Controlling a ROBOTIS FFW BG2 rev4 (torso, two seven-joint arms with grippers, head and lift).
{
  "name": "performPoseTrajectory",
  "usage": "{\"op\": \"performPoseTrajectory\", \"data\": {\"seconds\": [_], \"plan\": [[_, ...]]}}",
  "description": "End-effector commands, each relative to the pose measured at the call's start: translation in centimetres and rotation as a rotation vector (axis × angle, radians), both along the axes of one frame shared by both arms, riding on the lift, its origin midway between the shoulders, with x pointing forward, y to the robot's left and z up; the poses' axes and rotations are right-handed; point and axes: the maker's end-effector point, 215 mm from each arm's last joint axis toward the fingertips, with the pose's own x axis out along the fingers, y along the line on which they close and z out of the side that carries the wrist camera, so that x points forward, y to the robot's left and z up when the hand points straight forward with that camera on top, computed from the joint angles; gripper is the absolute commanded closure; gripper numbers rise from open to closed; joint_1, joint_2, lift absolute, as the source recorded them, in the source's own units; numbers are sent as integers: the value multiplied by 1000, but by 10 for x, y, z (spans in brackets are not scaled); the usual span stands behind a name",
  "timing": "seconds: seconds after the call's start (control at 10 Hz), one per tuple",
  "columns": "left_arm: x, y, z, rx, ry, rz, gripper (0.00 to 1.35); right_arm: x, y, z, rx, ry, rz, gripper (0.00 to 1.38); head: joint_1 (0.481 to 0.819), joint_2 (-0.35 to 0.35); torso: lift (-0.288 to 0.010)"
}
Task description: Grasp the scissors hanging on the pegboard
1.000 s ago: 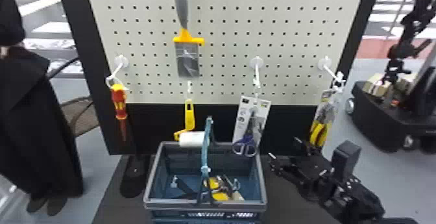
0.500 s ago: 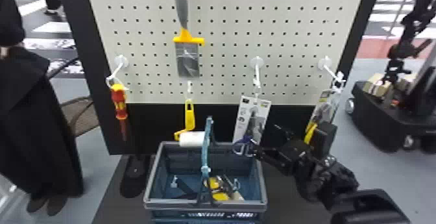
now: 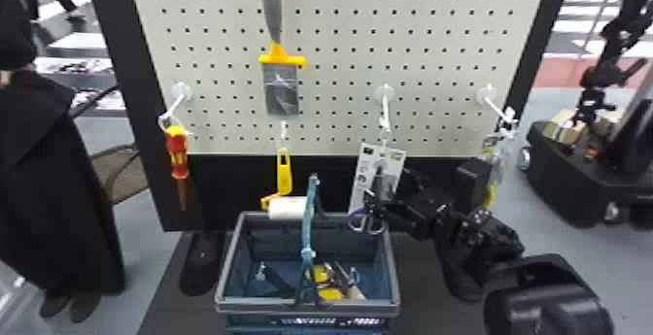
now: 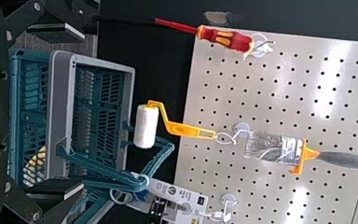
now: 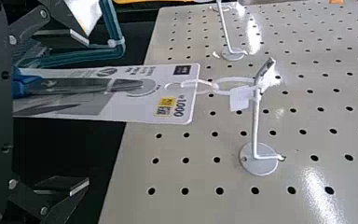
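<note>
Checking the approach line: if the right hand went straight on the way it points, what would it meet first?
Probably the scissors on their card, which sit inside the open right hand; the pegboard stands behind.

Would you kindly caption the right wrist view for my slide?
Right gripper, jaws open, straddling the carded scissors that hang by a white tie from a pegboard hook.

Head view: high, at mid-distance, facing forward and down, square-on to the pegboard (image 3: 340, 28), with the basket (image 3: 306, 305) below its lower edge. Left wrist view: turned on its side, set back, facing the pegboard's left and middle hooks and the basket. Right wrist view: turned on its side, very close, looking along the pegboard face at the carded scissors (image 5: 74, 88) on their hook (image 5: 256, 126); all three views share the pegboard and the carded scissors.
</note>
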Motion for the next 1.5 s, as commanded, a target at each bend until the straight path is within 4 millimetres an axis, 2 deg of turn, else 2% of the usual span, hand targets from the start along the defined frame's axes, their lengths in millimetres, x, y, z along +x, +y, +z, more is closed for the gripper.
{"op": "performPoseTrajectory", "data": {"seconds": [0.0, 0.1, 0.3, 0.4, 1.0, 1.4], "plan": [[2, -2, 0, -2, -5, -6, 194, 1, 0, -1, 2, 7, 0, 386, 549, 0, -100], [1, -1, 0, -3, -4, -4, 194, 2, -1, -4, 10, 16, -3, 722, 549, 0, -100], [2, -2, 0, -4, -4, -6, 200, 2, -1, -6, 26, 27, -6, 1038, 549, 0, -100], [2, -3, 0, -5, -6, -7, 200, 1, -2, -10, 33, 33, -10, 1308, 549, 0, -100], [1, -2, -1, -5, -3, -10, 202, -3, -2, -21, 37, 54, -13, 1283, 549, 0, -100], [1, -2, -1, -5, -1, -10, 203, -3, -2, -21, 39, 54, -13, 1283, 549, 0, -100]]}}
